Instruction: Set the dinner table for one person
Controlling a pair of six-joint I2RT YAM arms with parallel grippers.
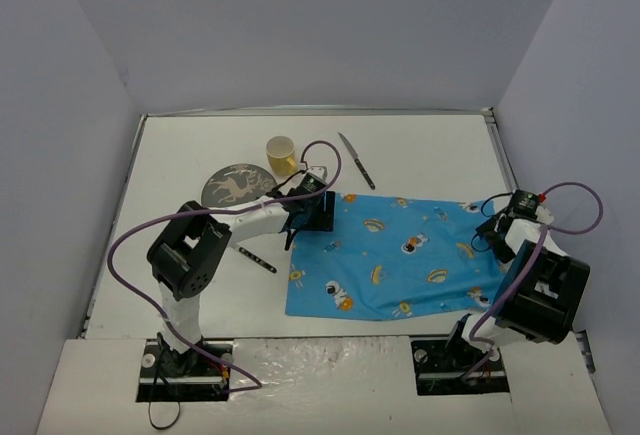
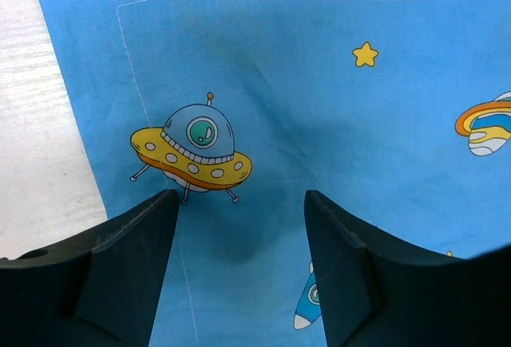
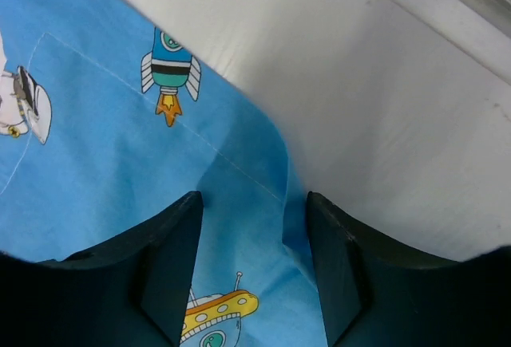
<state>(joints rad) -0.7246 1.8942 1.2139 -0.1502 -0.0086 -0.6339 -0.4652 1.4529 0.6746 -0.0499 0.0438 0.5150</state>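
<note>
Blue placemat under left end effector, right end effector, both released; cup apart

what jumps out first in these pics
The bright blue space-print placemat, right of centre on the white dinner table, grabs the eye. The left gripper and right gripper are open over its opposite ends. A dark plate, yellow cup and knife sit beyond its far left corner.

A blue space-print placemat lies slightly askew, creased at its far right corner. To its left sits a dark plate with a deer design, a yellow cup just beside it. A knife lies beyond the placemat, and a dark utensil lies below the plate.
</note>
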